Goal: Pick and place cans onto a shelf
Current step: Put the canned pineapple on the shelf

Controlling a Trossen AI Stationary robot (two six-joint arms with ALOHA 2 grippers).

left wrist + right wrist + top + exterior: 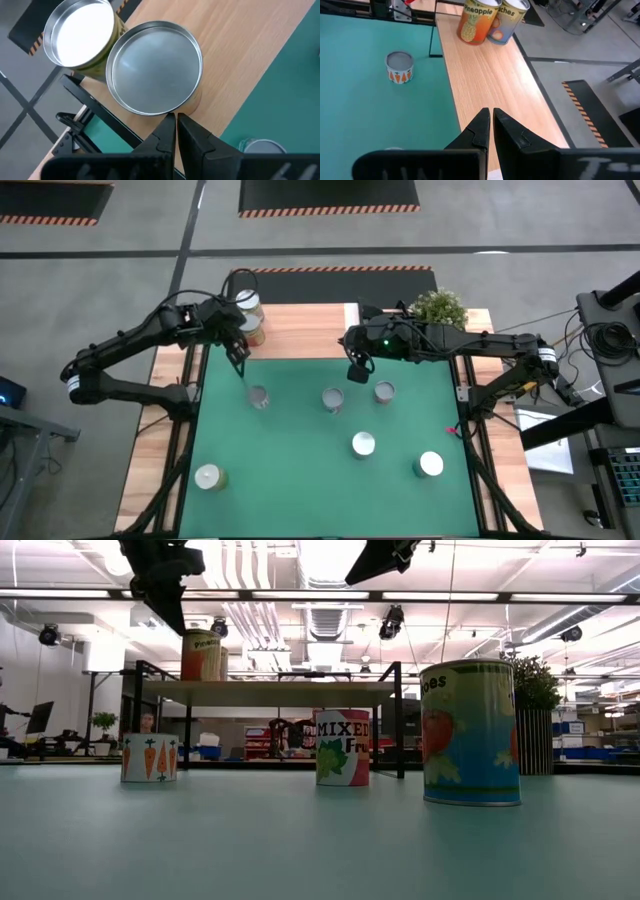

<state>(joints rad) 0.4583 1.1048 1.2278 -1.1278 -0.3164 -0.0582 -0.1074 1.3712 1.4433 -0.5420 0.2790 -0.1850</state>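
Both grippers are pressed together and empty: left gripper by the two cans on the shelf, right gripper at its front edge. The carrot can just off the shelf looks rigid, smooth-sided and likely slippery; I'd pinch it across the middle of its wall.

cans: six upright on mat | two touching on shelf, seemingly

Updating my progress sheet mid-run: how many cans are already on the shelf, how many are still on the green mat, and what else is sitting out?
Cans on the shelf: 2
Cans on the green mat: 6
Potted plant: 1
Total: 8 cans, 9 things
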